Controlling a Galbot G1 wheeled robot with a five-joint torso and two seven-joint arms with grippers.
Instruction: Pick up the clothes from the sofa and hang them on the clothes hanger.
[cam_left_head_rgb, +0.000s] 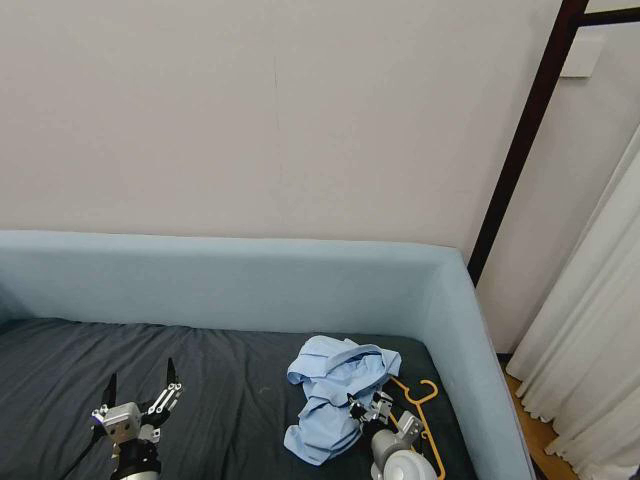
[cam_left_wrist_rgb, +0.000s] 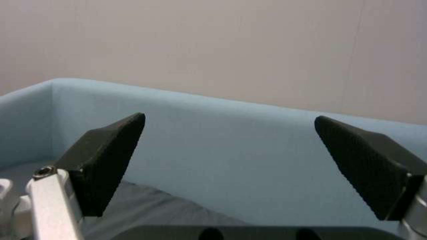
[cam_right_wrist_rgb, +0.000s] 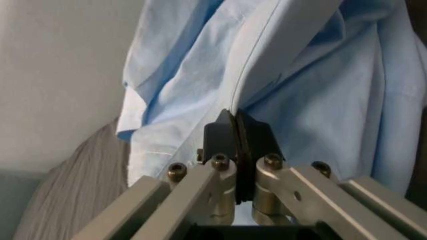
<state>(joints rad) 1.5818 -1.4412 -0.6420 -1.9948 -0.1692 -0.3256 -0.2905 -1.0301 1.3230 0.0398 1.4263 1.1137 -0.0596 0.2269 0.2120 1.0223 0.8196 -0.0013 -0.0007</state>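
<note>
Light-blue shirt (cam_left_head_rgb: 335, 395) lies crumpled at the sofa's (cam_left_head_rgb: 250, 285) right end, beside an orange hanger (cam_left_head_rgb: 428, 440). Right gripper (cam_right_wrist_rgb: 235, 127) is clenched on a shirt fold, so this is judged the pickup step. Left gripper (cam_left_head_rgb: 140, 388) hovers released. Next move: lift clear without snagging the hanger.

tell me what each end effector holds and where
The right end effector pinches a fold of the shirt; the left end effector is open and empty.

No readable text, labels, brands, numbers, no signs anywhere
</note>
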